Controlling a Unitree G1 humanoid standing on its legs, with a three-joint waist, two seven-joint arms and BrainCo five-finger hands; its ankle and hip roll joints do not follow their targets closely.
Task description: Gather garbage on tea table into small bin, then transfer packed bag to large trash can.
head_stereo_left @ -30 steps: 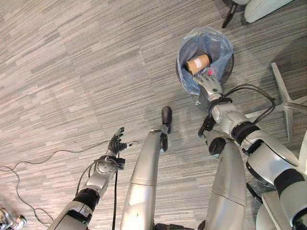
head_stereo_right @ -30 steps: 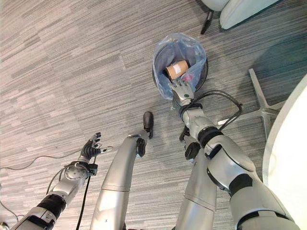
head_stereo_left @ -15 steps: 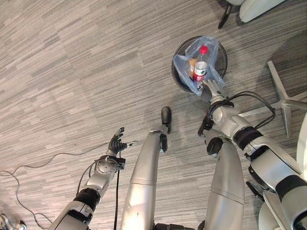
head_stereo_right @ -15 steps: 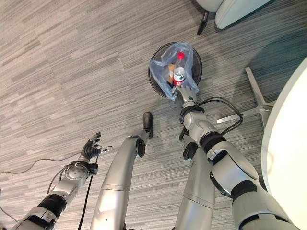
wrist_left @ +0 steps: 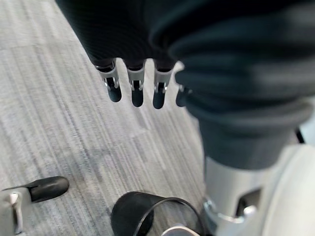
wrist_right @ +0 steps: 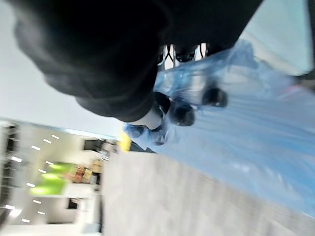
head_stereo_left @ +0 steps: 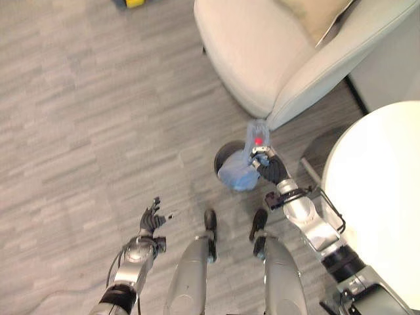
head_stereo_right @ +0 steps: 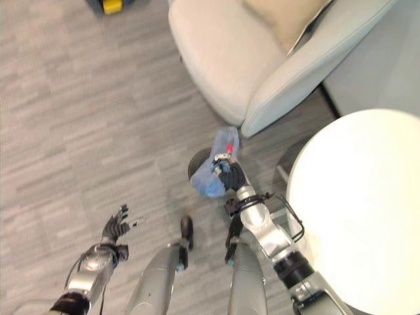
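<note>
Bag (head_stereo_left: 241, 172) first: a blue plastic sack hangs from our right hand (head_stereo_left: 263, 164), lifted out of the small black bin (head_stereo_left: 226, 159), which stands on the floor just behind and below it. Our fingers (wrist_right: 182, 115) are curled tight into the gathered top of the plastic, and the right wrist view shows the film bunched under the dark tips. A red cap (head_stereo_left: 258, 140) shows through the upper part of the sack; we can't read any label or print on what's inside, and we see no writing elsewhere that we can make out.

Our left hand (head_stereo_left: 150, 221) hovers low on the left, over bare carpet (head_stereo_left: 85, 131), well apart from the sack, fingers spread and straight, holding nothing. Its wrist view shows the fingertips (wrist_left: 137, 95) in a row above the carpet, with the bin's dark rim (wrist_left: 142, 211) beyond them.

Around us: a cream armchair (head_stereo_left: 262, 59) sits beyond the bin, its front edge close above the sack. A round white table (head_stereo_left: 380, 197) fills the right side, near our right arm. Something yellow (head_stereo_right: 111, 6) sits at the far edge of the floor, too small for us to tell what it is. Nothing lies between our left hand and the bin.
</note>
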